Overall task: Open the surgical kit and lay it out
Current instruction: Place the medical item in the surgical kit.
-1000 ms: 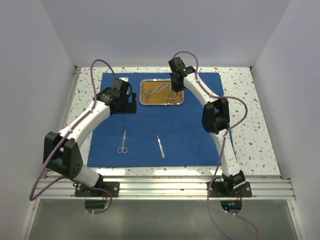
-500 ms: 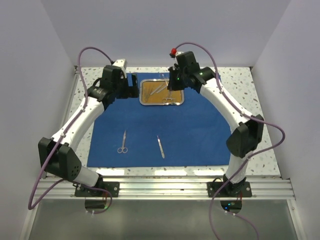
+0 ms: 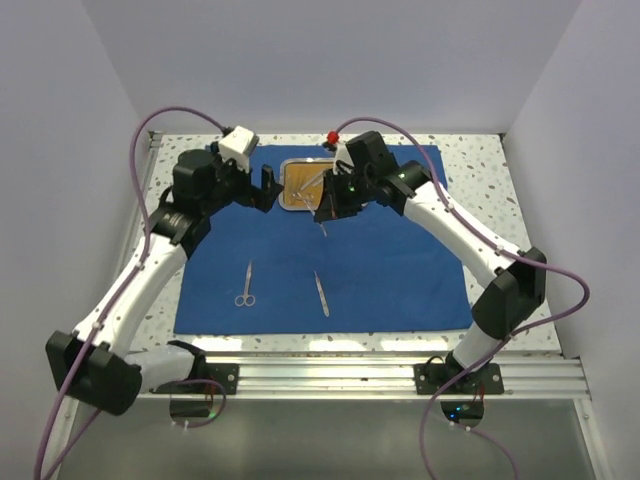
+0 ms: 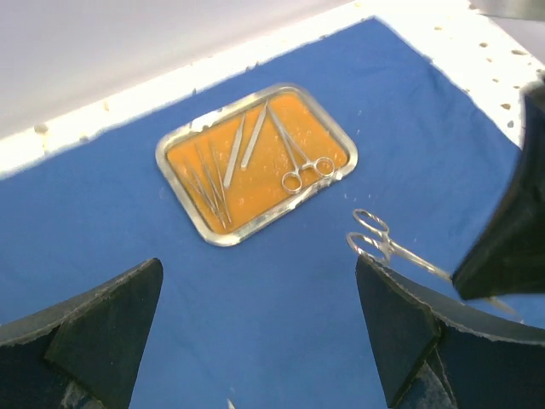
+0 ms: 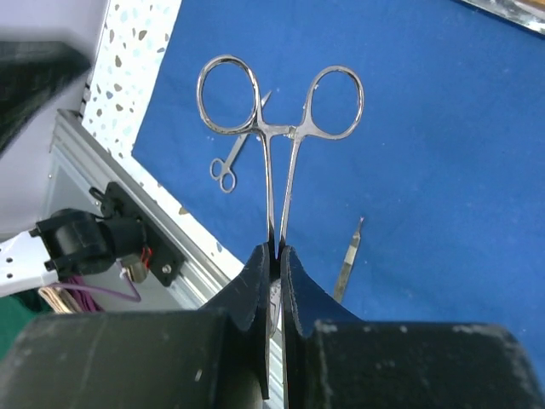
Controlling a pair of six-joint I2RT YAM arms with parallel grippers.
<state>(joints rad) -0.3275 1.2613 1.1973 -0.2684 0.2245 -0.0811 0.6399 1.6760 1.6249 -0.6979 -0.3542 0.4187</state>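
Surgical kit cloth is lying spread flat. Our left gripper is hovering with jaws apart, left of the tray. We are counting 2 tools laid out, scissors and tweezers; several are waiting in the tray. Our right gripper is clamping forceps above the cloth, not yet placed.

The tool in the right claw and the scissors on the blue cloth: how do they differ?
The held tool is clamped by its tip end in the shut right gripper; the scissors lie loose on the blue cloth. The held tool's rings point away from the gripper; the scissors' rings point toward the cloth's near edge. Both are slim, silver, two-ringed.
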